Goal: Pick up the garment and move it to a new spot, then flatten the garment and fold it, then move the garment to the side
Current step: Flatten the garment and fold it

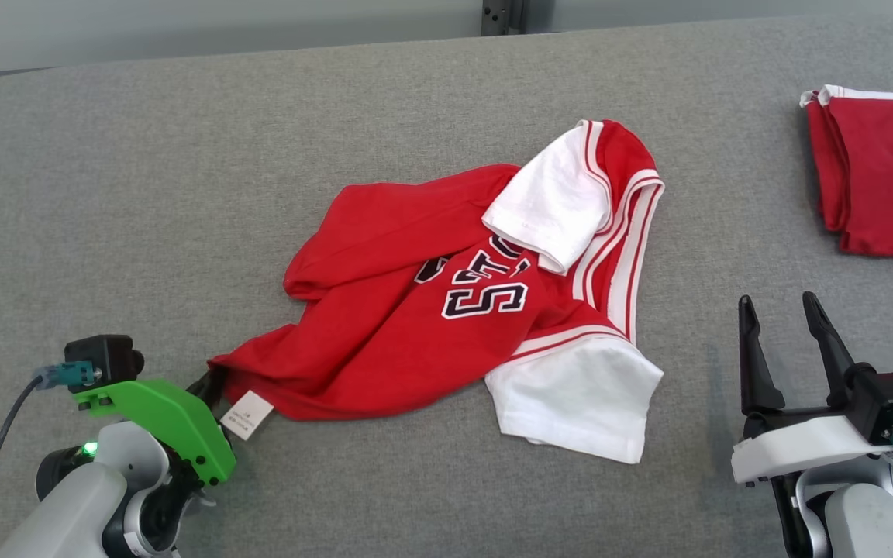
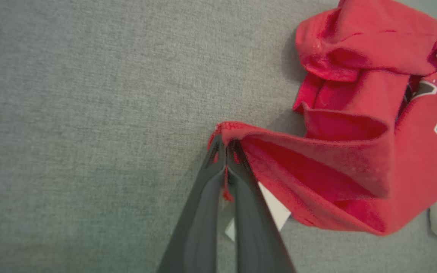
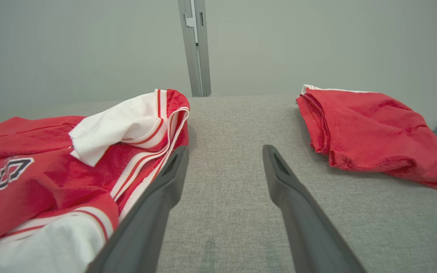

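Observation:
A crumpled red garment (image 1: 384, 310) with white sleeves and dark lettering lies in the middle of the grey surface (image 1: 183, 194). My left gripper (image 1: 210, 385) is shut on the garment's near-left corner, beside a white care label (image 1: 247, 415). In the left wrist view the left gripper (image 2: 226, 146) has both fingers (image 2: 207, 197) pressed together with the red garment's (image 2: 336, 170) hem pinched between the tips. My right gripper (image 1: 784, 310) stands open at the lower right, apart from the garment, with nothing between its fingers. The right wrist view shows the right gripper (image 3: 224, 155) open and the garment (image 3: 51, 178) to its left.
A second red garment (image 1: 880, 170), folded, lies at the surface's far right edge, and it shows as the folded garment (image 3: 370, 129) to the right of my open fingers. A metal post (image 3: 195, 45) rises behind the surface. Bare grey surface stretches to the left.

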Robot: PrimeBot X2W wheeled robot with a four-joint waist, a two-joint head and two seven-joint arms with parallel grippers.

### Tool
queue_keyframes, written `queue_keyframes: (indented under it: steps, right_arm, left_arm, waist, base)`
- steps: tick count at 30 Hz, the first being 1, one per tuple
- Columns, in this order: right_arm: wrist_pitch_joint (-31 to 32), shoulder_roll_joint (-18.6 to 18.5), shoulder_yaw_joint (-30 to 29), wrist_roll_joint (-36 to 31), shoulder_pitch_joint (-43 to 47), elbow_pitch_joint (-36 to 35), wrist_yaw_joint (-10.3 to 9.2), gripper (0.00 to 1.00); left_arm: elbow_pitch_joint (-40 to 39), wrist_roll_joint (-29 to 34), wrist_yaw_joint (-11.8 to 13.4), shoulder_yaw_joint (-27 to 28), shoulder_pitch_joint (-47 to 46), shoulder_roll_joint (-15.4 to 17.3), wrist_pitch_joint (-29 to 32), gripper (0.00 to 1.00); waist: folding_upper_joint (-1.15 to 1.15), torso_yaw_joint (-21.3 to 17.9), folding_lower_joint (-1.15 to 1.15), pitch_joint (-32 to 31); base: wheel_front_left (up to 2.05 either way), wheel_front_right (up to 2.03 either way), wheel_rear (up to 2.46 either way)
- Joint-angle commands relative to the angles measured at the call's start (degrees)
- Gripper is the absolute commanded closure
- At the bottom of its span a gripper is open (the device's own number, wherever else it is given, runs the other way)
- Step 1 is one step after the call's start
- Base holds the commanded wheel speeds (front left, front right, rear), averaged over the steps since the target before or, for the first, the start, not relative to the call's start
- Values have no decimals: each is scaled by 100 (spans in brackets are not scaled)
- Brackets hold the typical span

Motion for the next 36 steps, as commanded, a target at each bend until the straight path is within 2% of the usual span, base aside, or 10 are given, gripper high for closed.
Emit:
queue_keyframes:
  steps: [1, 5, 6, 8, 9, 16, 21, 27, 32, 36]
  right_arm:
    - [-17, -16, -40, -32, -21, 21, -3, 0]
    - [-17, -14, -107, -45, 51, 68, -3, 0]
    - [-17, -15, -125, -46, 65, 79, -3, 0]
    - [-17, -14, -144, -53, 87, 127, -3, 0]
    - [-17, -14, -138, -61, 84, 139, -3, 0]
    - [-17, -16, -168, -81, 193, 228, -3, 0]
    - [-17, -18, -210, -110, 324, 196, -3, 0]
    - [-17, -16, -327, -251, 476, -62, -3, 0]
    - [-17, -34, -421, -398, 643, -318, -3, 0]
    - [-17, -49, -456, -471, 821, -439, -3, 0]
  left_arm:
    - [261, 3, -46, 44, -116, -52, -58, 100]
    - [974, -73, -128, 107, -161, -140, -180, 100]
    - [1119, -93, -153, 112, -139, -163, -206, 94]
    - [1334, -69, -225, 72, -100, -188, -240, 52]
    - [1415, -67, -255, 80, -68, -204, -293, 0]
    - [1314, -153, -460, 131, 457, -141, -634, 0]
    - [774, -190, -347, 330, 917, -62, -1115, 0]
    - [-55, 93, -16, 561, 1440, -58, -2071, 0]
    - [-537, 644, 209, 873, 1856, -241, -2399, 0]
    - [-862, 1671, 266, 1304, 2221, -474, -2413, 0]
  waist:
    - [0, -112, 0, 78]
    - [0, -134, 0, 40]
    - [0, -127, 0, 20]
    - [0, -105, 0, -39]
    - [0, -93, 0, -72]
    - [0, 55, 0, -405]
    - [0, 181, 0, -654]
    - [0, 332, 0, -946]
    - [0, 412, 0, -1265]
    - [0, 453, 0, -1435]
  base:
    - [0, 0, 0]
    - [0, 0, 0]
    - [0, 0, 0]
    - [0, 0, 0]
    - [0, 0, 0]
    - [0, 0, 0]
    - [0, 0, 0]
    - [0, 0, 0]
    - [0, 0, 0]
    - [0, 0, 0]
